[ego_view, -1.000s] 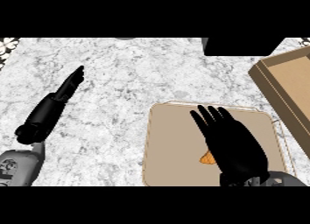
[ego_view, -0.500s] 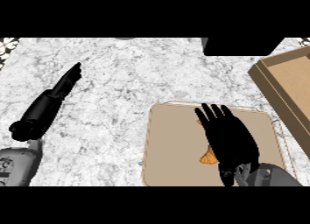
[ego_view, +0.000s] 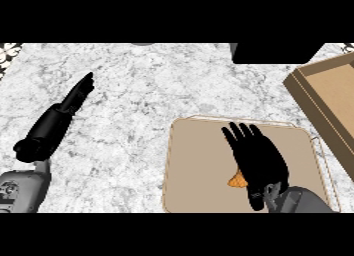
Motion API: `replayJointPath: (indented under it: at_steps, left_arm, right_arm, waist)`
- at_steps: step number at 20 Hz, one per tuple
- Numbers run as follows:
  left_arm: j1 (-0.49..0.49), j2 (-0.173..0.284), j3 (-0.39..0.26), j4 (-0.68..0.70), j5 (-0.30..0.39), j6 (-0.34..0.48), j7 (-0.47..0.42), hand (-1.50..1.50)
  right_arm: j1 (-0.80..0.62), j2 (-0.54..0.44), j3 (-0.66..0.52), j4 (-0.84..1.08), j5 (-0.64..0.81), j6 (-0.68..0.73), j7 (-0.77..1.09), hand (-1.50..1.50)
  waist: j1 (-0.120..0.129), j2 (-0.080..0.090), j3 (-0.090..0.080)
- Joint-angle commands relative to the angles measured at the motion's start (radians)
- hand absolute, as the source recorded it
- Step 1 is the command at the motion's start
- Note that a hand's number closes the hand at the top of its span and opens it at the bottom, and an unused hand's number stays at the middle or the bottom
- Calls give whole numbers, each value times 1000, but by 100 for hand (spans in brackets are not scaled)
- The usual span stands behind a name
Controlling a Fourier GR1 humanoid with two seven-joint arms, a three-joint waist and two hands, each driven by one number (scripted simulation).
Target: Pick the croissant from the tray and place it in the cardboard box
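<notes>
The beige tray (ego_view: pixel 198 165) lies at the lower right of the counter. My right hand (ego_view: pixel 257 159) is spread flat over it, fingers straight and pointing away from me. Only an orange tip of the croissant (ego_view: pixel 236 179) shows at the hand's left edge; the rest is hidden under the palm. The cardboard box (ego_view: pixel 335 105) stands open at the right edge, beyond the tray. My left hand (ego_view: pixel 71 102) rests open at the left, fingers straight and pointing up the counter, far from the tray.
The marble counter (ego_view: pixel 143 90) stretches between the two hands. A black object (ego_view: pixel 276 52) sits at the top edge, left of the box's far corner. A patterned strip (ego_view: pixel 1 60) runs along the far left.
My right hand has shifted a little to the left over the tray and now covers more of the croissant. The left hand has barely shifted.
</notes>
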Motion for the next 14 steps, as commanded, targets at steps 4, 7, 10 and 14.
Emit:
replayJointPath:
  at_steps: [4, 7, 10, 14]
  left_arm:
    - [1, -29, 9, -15, -34, -10, 21, 0]
    - [8, -14, 48, -4, -20, -33, -17, 0]
    - [-37, -3, 59, 39, -12, -61, -18, 0]
    - [-28, -77, 7, 30, -81, -2, -20, 0]
  right_arm:
    - [64, 31, -8, 62, 119, -47, -47, -150]
    - [87, -10, -45, 47, 143, -45, -94, -150]
    - [18, 37, -90, 252, 154, -141, -178, -150]
    - [21, 31, -109, 218, 148, -78, -244, -150]
  waist:
    - [-1, 0, 0]
    - [-2, 0, 0]
    - [2, 2, 0]
    - [0, 1, 0]
